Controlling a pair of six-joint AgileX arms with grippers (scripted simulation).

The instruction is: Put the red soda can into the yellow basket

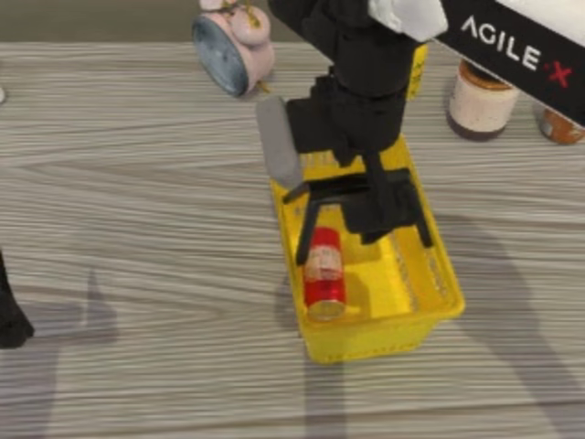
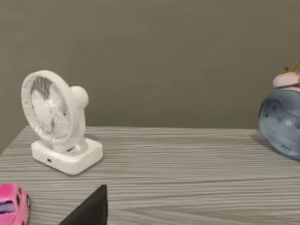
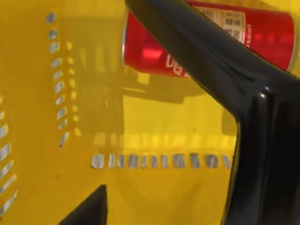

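Note:
The red soda can [image 1: 324, 274] lies on its side inside the yellow basket [image 1: 430, 302], near its left wall, silver top toward the table's front. My right gripper [image 1: 377, 218] hangs over the basket just behind and to the right of the can, open and holding nothing. In the right wrist view the can [image 3: 150, 51] rests on the basket floor [image 3: 154, 126], partly hidden by a black basket handle [image 3: 220, 65]; one fingertip [image 3: 96, 211] shows, apart from the can. My left arm [image 1: 11, 320] is parked at the left edge, its gripper open.
A pink alarm clock [image 1: 233, 46] stands behind the basket. Two jars [image 1: 480, 101] [image 1: 559, 126] stand at the back right. The left wrist view shows a white fan [image 2: 56, 122] and a pink toy car [image 2: 11, 206].

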